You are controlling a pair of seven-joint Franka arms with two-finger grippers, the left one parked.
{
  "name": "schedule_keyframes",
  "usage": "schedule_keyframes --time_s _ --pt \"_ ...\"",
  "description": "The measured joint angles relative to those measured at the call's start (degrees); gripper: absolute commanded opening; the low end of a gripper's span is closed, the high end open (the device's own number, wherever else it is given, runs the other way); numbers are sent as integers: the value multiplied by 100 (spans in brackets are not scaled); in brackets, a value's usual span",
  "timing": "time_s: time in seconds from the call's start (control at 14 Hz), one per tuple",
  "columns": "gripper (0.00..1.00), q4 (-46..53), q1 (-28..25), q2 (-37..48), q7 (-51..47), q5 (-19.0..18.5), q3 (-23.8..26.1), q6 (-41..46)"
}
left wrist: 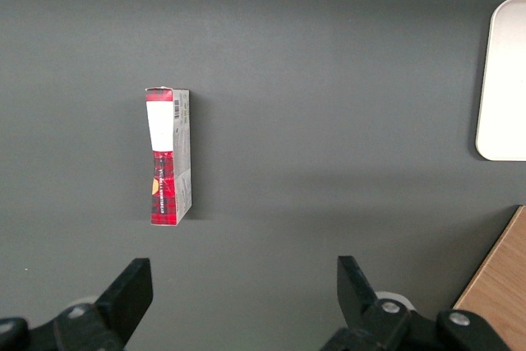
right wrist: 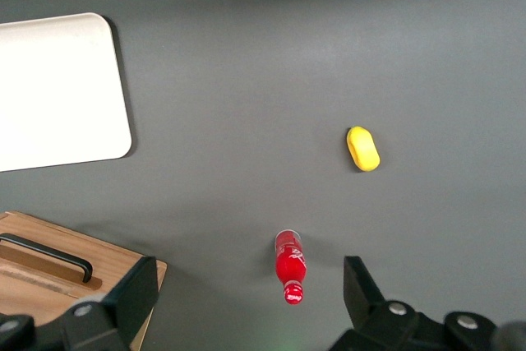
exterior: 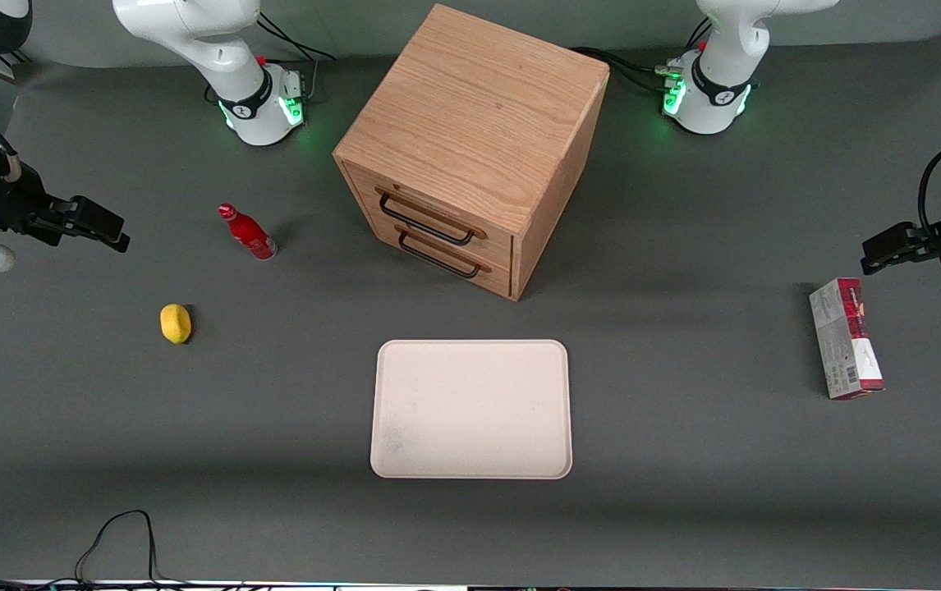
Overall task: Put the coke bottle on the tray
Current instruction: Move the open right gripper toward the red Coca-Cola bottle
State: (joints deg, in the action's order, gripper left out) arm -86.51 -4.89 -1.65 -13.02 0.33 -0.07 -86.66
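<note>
The coke bottle, small and red with a red cap, stands upright on the grey table, beside the wooden cabinet and farther from the front camera than the yellow lemon. In the right wrist view the bottle shows from above, between the two fingers. My gripper hangs open and empty well above the table at the working arm's end, apart from the bottle; it also shows in the right wrist view. The cream tray lies empty in front of the cabinet, and shows in the right wrist view.
A wooden two-drawer cabinet stands mid-table, both drawers shut. A yellow lemon lies nearer the front camera than the bottle. A red-and-grey carton lies toward the parked arm's end. Cables run along the front edge.
</note>
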Motion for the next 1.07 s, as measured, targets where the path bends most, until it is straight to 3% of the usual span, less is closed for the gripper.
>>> schedule_keyframes --time_s 0.5,0.71,1.07 --pt "100 -403 -6 -42 10 8 175 131" --pt "100 -1505 -19 103 57 11 251 -601" --pt "100 -4187 -21 1349 388 12 269 -2268"
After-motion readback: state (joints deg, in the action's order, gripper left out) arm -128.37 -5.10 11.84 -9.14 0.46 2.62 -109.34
